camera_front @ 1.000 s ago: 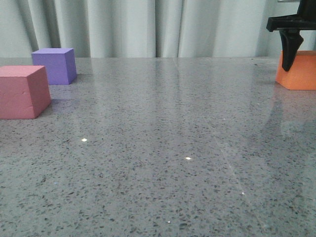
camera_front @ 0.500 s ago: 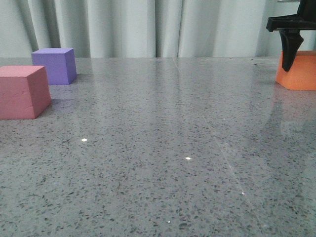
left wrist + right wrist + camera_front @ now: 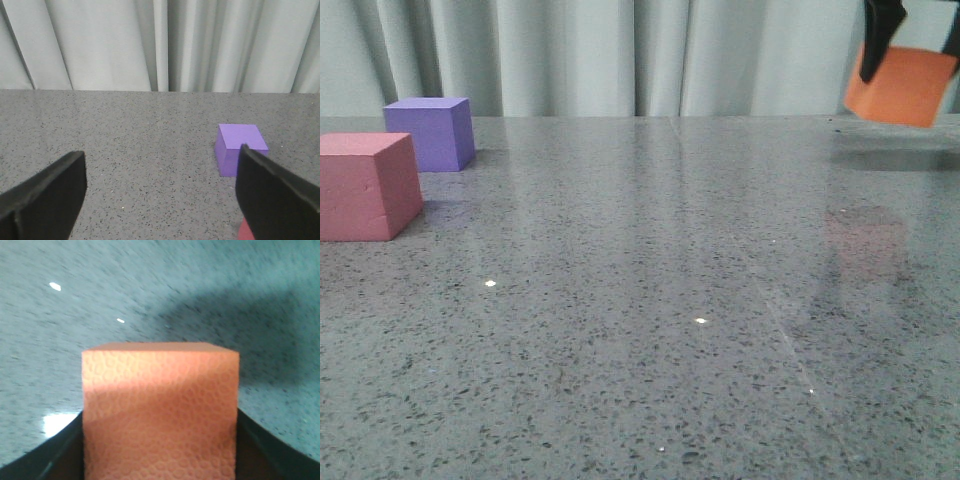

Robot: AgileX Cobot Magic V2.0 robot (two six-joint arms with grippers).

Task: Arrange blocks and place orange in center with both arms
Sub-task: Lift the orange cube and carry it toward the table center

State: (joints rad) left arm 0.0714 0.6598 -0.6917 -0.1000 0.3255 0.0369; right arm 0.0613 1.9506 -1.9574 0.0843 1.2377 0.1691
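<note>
Three cubes, widely spread. Orange cube [image 3: 900, 85] at upper right of the front view, tilted, lifted clear of the grey speckled table [image 3: 650, 300], clenched in the right pincer [image 3: 915, 40], one dark finger down its left face, the other cut off by the frame edge. From the right wrist view, orange cube [image 3: 160, 415] filling the lower middle, wedged between dark fingers [image 3: 55, 450] at both lower corners, table blurred beyond.

Pink cube [image 3: 368, 186] at far left of the front view, partly cropped; purple cube [image 3: 430, 132] just behind it, near but apart. Pale pleated curtain [image 3: 620, 55] along the table's far edge.

Left pincer [image 3: 160, 200] spread wide, grasping nothing, fingers at the lower corners of the left wrist view; purple cube [image 3: 240, 147] just above the right-hand finger, a sliver of pink at the lower right edge. Broad bare stretch of table across the middle of the front view, between the two left cubes and the raised one.
</note>
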